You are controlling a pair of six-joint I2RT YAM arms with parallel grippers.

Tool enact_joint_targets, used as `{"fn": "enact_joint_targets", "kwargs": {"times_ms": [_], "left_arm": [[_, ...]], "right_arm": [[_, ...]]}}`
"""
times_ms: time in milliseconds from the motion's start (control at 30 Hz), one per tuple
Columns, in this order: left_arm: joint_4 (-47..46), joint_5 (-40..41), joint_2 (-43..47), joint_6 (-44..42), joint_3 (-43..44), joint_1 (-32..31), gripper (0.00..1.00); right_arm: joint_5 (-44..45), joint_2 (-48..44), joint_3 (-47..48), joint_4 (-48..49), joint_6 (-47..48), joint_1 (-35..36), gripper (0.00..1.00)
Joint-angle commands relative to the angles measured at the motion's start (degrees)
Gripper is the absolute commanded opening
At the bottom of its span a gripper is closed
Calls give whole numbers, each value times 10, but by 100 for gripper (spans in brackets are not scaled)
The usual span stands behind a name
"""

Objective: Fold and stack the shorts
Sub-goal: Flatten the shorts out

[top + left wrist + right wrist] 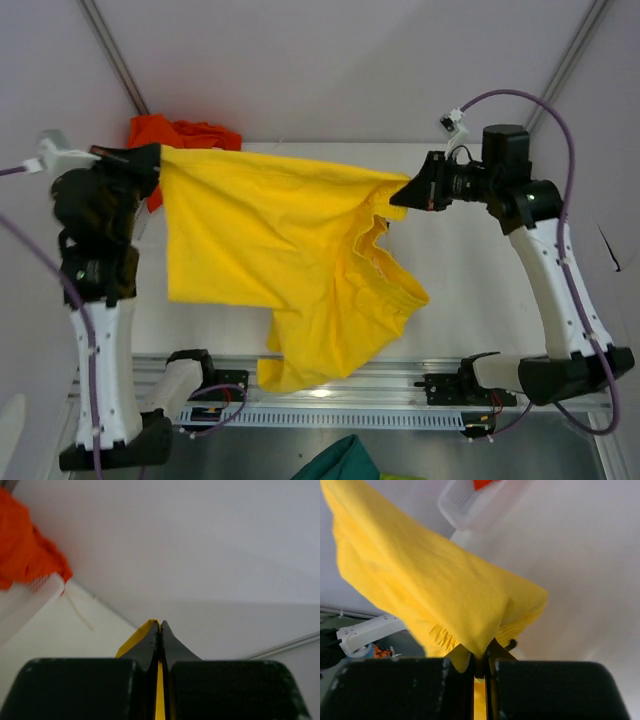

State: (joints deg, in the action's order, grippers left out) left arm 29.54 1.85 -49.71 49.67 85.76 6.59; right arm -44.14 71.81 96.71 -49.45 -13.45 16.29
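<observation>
Left tool (160, 630): pressed tight together, pinching a thin edge of the yellow shorts (270, 240).
Right tool (480, 652): pressed together too, pinching a bunched-up corner of the same pair.
Where the yellow shorts are: up in the air, held between the two tools. The top edge is pulled almost straight from left to right. The rest hangs loose, and one part droops toward the near edge of the desk (480, 290). I cannot tell if the low part touches the desk.
How they will handle: I think they are very light, soft and floppy. They cannot break. They sag and wrinkle wherever nothing holds them, and a small pinch could slip off.
Where to hold: at two corners of one edge, far apart like now, so the cloth hangs flat. A good pinch takes plenty of cloth, not just the tip.
Orange shorts (185, 133): a crumpled heap at the far left of the desk, just behind the left tool. Nothing holds them.
Green cloth (335, 462): down at the front, well apart from both pairs, not part of the job.
Job so far: it looks early, as no pair is folded or stacked yet.
</observation>
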Motion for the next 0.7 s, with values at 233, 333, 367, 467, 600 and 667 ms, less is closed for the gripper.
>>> {"fn": "enact_joint_targets", "kwargs": {"times_ms": [233,333,367,467,600,667], "left_arm": [[-220,115,-223,38,-213,-148,0],[-252,127,-284,54,-196,-156,0],[-256,129,-324,56,-177,-156,0],[-252,130,-396,47,-121,-158,5],[-98,140,-469,-11,79,-159,99],[-18,164,-482,-17,123,-160,99]], "right_arm": [[82,217,-75,147,-61,-73,0],[148,329,29,147,-64,-79,2],[200,361,117,138,-64,-82,7],[347,455,235,100,-97,-86,75],[483,453,277,72,-105,-74,99],[512,422,232,81,-93,-69,99]]}}
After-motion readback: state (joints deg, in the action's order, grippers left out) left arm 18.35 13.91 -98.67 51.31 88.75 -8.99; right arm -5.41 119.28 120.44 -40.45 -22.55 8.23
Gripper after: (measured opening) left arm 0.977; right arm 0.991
